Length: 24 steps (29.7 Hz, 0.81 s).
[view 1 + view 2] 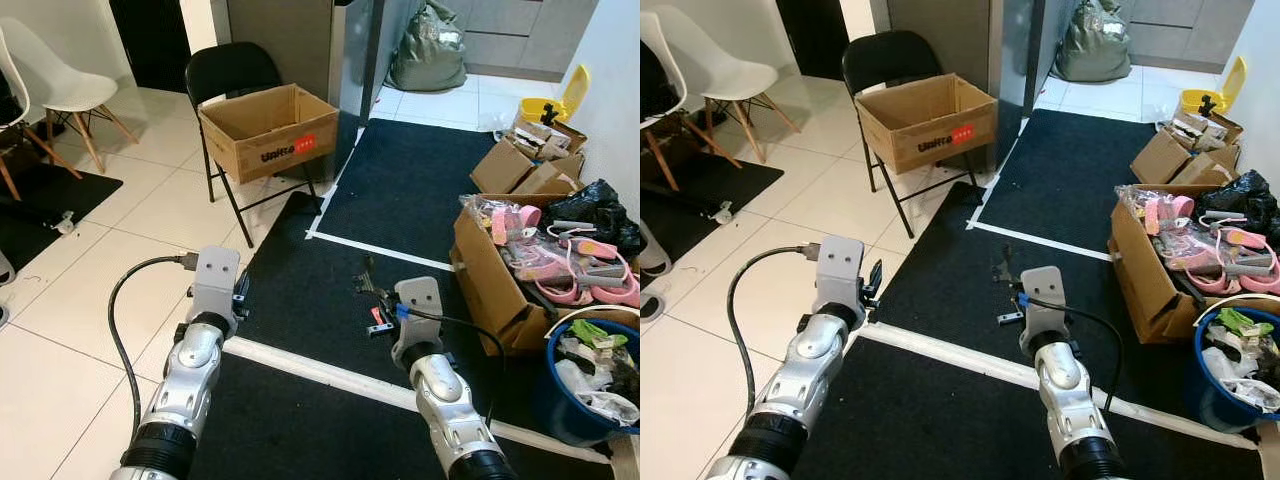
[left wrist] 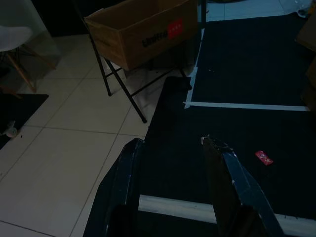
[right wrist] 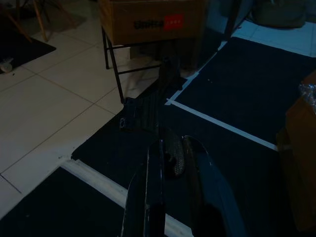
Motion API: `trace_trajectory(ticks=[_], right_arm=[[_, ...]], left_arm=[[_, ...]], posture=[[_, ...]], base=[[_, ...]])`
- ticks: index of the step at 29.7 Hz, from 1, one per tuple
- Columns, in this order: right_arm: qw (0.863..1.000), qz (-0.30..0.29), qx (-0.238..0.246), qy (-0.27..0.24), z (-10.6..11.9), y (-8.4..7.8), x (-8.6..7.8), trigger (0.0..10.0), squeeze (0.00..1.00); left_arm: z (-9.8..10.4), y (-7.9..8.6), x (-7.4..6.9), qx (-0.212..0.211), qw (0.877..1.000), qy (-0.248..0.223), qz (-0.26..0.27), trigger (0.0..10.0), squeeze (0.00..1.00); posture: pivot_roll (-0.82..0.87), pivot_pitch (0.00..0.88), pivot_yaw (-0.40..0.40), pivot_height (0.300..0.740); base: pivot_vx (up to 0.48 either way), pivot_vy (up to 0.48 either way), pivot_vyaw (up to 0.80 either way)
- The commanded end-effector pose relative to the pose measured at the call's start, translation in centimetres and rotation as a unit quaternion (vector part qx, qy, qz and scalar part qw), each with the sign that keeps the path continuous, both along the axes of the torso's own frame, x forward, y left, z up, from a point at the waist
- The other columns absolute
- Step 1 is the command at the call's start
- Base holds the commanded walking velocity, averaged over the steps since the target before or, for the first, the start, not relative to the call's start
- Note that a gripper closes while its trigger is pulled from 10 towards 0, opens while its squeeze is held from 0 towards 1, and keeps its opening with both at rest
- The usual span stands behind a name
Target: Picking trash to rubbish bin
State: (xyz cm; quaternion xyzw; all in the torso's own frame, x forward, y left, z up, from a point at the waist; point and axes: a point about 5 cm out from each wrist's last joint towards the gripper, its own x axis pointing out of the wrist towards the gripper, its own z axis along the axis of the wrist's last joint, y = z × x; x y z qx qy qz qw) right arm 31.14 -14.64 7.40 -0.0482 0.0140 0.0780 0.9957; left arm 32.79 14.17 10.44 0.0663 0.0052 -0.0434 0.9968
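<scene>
- Right gripper: jaws nearly closed, pinching a small dark item between the fingers; what the item is cannot be told in the dim wrist view.
- Left gripper: jaws open, nothing between the fingers; it hangs over the black mat near the mat's edge.
- Just ahead of the right gripper, on the mat, lies a small red wrapper. In the left wrist view the wrapper lies beyond the open jaws and off to one side.
- White tape runs across the mat under both wrists; a second strip lies farther ahead of the jaws.
- Off to the right of the right gripper stands a blue bin, filled with trash and well apart from the jaws.
- Just behind the bin, a cardboard box holds pink packaged goods. More boxes and a black bag lie beyond it.
- Ahead of the left gripper, a black folding chair carries an open carton with a red label.
- Far to the left of the left gripper, on white tiles, stands a white chair.
- At the far end, beyond the mat, a grey-green sack sits on the floor, with a yellow dustpan to its right.
</scene>
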Motion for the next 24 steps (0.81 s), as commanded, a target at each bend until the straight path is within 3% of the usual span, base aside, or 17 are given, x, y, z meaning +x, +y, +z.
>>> trace_trajectory(ticks=[1,15,24], right_arm=[[1.000,0.005,0.004,0.010,-0.23,0.23,-0.01,10.0,0.00],[1.000,0.009,0.004,0.018,-0.57,0.12,-0.43,10.0,0.00],[1.000,0.010,0.007,0.019,-0.54,0.28,-0.57,10.0,0.00]], left_arm=[[-0.70,0.40,-0.11,0.017,1.000,0.019,0.010,10.0,0.00],[-1.00,0.59,-0.26,0.021,0.999,0.032,0.021,10.0,0.00],[-0.92,0.29,-0.58,-0.010,1.000,0.026,0.006,10.0,0.00]], posture=[[-0.03,0.075,0.015,0.740],[-0.03,0.088,0.013,0.740],[-0.03,0.088,0.005,0.740]], base=[[0.000,0.000,0.00],[0.000,0.000,0.00],[0.130,0.000,0.00]])
